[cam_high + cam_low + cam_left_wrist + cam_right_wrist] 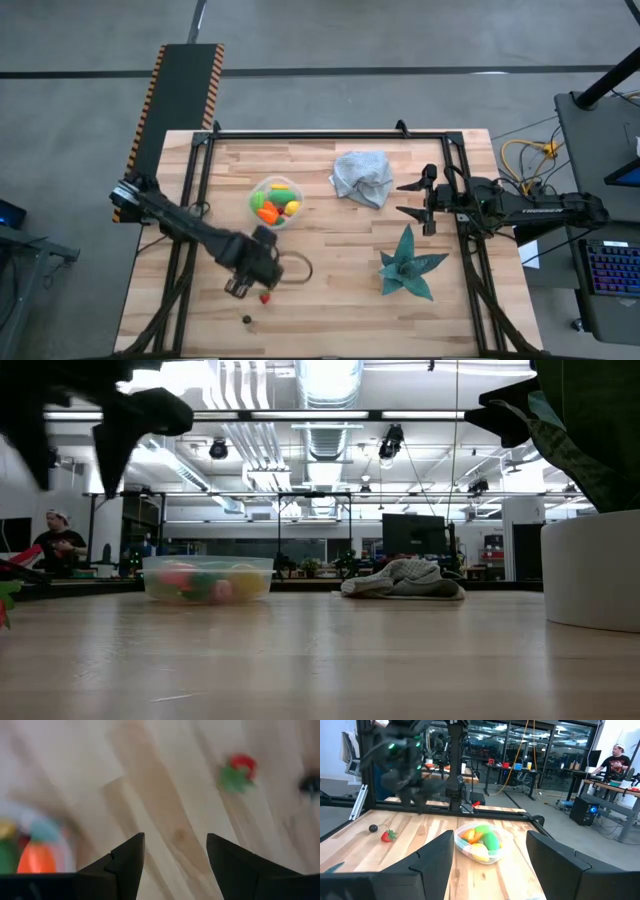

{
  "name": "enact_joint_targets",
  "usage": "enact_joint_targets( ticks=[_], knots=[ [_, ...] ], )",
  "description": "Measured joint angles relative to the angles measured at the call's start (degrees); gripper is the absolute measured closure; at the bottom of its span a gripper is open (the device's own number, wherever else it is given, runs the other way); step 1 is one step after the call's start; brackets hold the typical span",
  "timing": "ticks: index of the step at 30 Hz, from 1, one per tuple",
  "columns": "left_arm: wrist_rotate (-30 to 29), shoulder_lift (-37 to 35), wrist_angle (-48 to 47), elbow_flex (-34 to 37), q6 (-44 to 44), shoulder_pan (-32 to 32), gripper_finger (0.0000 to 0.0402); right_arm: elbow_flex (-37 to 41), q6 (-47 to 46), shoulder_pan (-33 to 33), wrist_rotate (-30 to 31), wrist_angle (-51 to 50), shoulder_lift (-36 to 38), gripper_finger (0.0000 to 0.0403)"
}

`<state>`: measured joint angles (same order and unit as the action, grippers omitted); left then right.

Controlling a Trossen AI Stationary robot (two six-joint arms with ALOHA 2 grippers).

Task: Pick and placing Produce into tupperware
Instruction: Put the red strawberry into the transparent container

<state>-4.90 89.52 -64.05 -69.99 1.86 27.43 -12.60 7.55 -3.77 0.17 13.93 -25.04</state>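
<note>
Left claw closing in on the toy strawberry

The left claw is hanging open and empty over the surface's left-middle, the toy strawberry lying just beside it, seemingly frontward; the tupperware is sitting mid-surface, and the right claw, also parted, is waiting farther off.

Near the table's front edge, the small dark piece is too tiny to identify. In the left wrist view the red, green-topped piece and the tupperware are blurred, the tupperware cut off at the picture's edge.
</note>
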Motion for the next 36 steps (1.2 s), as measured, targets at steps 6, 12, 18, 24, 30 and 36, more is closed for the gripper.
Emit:
enact_joint_targets(
  ticks=[6, 12, 18, 24, 30, 36],
  knots=[
    [-0.2, 6.6, 0.0, -0.1, -15.1, 4.0, 0.0204, 0.0, 0.0, 0.0, 0.0, 0.0, 0.0, 0.0161],
    [-1.9, 11.9, 0.1, -0.3, -19.1, 4.6, 0.0204, 0.0, 0.0, 0.0, 0.0, 0.0, 0.0, 0.0161],
    [-2.0, 14.7, 0.1, -1.1, -21.2, 4.7, 0.0204, 0.0, 0.0, 0.0, 0.0, 0.0, 0.0, 0.0161],
    [-2.1, 15.4, 1.5, -3.5, -25.4, 5.0, 0.0204, 0.0, 0.0, 0.0, 0.0, 0.0, 0.0, 0.0161],
    [-1.4, 14.6, 5.6, -3.6, -26.8, 5.6, 0.0204, 0.0, 0.0, 0.0, 0.0, 0.1, 0.0, 0.0161],
    [-1.0, 14.6, 5.9, -2.6, -28.2, 6.4, 0.0204, 0.0, 0.0, 0.0, 0.0, 0.1, 0.0, 0.0161]
  ],
)
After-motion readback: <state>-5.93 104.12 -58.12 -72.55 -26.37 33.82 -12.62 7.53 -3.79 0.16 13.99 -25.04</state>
